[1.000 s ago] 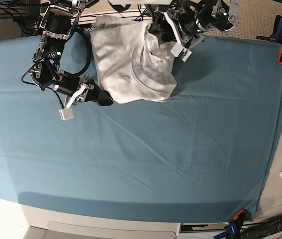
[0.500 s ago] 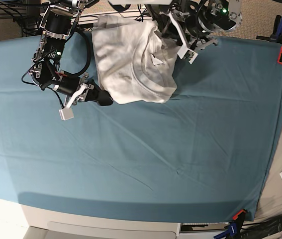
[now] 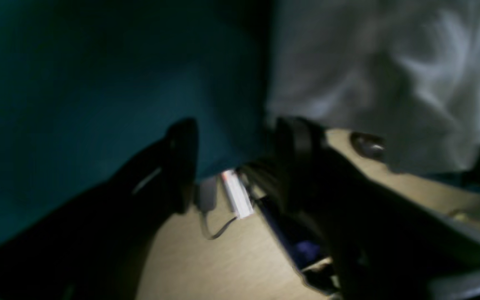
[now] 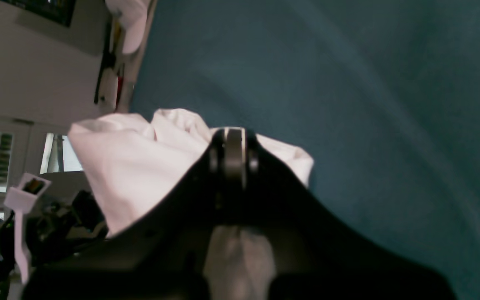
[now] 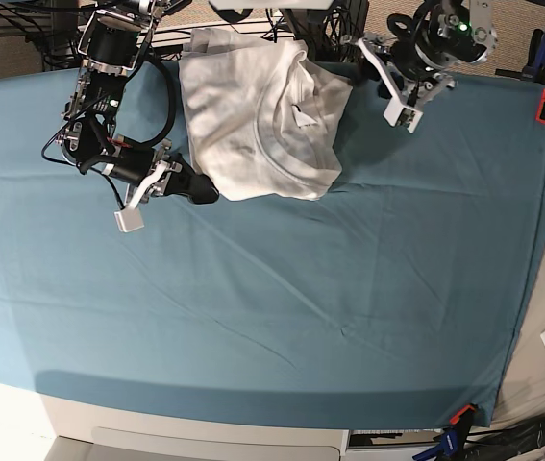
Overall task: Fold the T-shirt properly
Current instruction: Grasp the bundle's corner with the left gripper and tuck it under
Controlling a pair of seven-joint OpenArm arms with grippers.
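Base view, from above: the T-shirt [image 5: 258, 120] lies bunched at the far edge of the teal sheet [image 5: 282, 307], white cotton, soft rumpled folds, a curved ribbed neck seam showing near its near edge. The right gripper [image 5: 198, 188] sits at the shirt's lower left corner, dark fingers pressed together on the cloth. The left gripper [image 5: 394, 69] hangs off the shirt's right side, apart from it, over the sheet's far edge.

Right wrist view adds the detail the overhead lacks: the two black jaws meet flush, pinching a fold of the T-shirt [image 4: 140, 162], with white fabric puffing out to either side and more cloth trailing under the right gripper [image 4: 233, 143]. Teal sheet [image 4: 369, 104] behind, matte, faint long creases.

Left wrist view is blurred and dark. The left gripper [image 3: 233, 162] shows its two black fingers spread, nothing between them. The T-shirt [image 3: 390, 75] fills the upper right, wrinkled and grey in shadow; the teal sheet [image 3: 77, 83] fills the left.
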